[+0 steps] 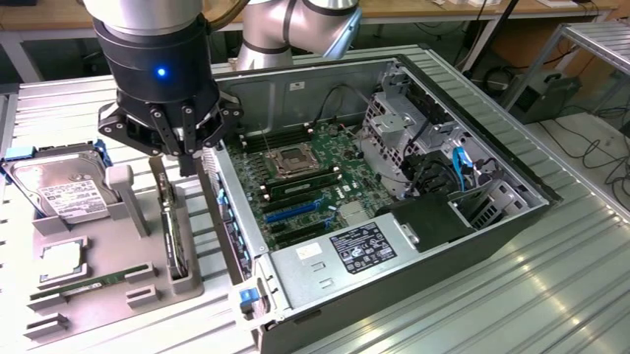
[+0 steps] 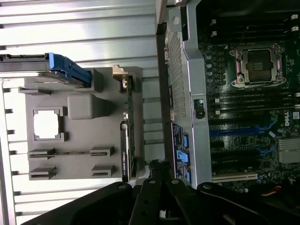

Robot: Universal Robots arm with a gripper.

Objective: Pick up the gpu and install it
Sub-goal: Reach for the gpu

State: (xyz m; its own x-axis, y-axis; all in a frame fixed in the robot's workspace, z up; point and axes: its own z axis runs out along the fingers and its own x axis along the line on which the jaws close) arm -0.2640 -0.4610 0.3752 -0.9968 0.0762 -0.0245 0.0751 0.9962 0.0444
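Gripper [image 1: 173, 166] hangs high beside the grey holder [image 1: 108, 291], on the case side of the gpu [image 1: 175, 236], and there's a wide gap between them, no contact. Whether the pincer is apart or together, I cannot tell. Nothing is clamped in it.

The gpu stands on its long edge in a slot of the holder, along the side nearest the computer case [image 1: 492, 221]. From the wrist view it's a thin dark card [image 2: 124, 154] running along the holder [image 2: 79, 126], with its silver bracket at the end away from the gripper [image 2: 158, 165].

Also on the holder: a hard drive [image 1: 61, 193] with a white label, propped at the end toward the arm; a square chip [image 1: 61, 254] lying flat; a green memory stick [image 1: 88, 284] near the exterior view's bottom edge.

Over to the exterior view's right, the case lies open on the ribbed metal table [image 1: 551, 295]. Inside, the motherboard [image 1: 305, 184] is exposed, with the processor socket [image 1: 295, 158] uncovered and the blue card slots [image 1: 291, 210] unfilled. The card is not yet in the case.
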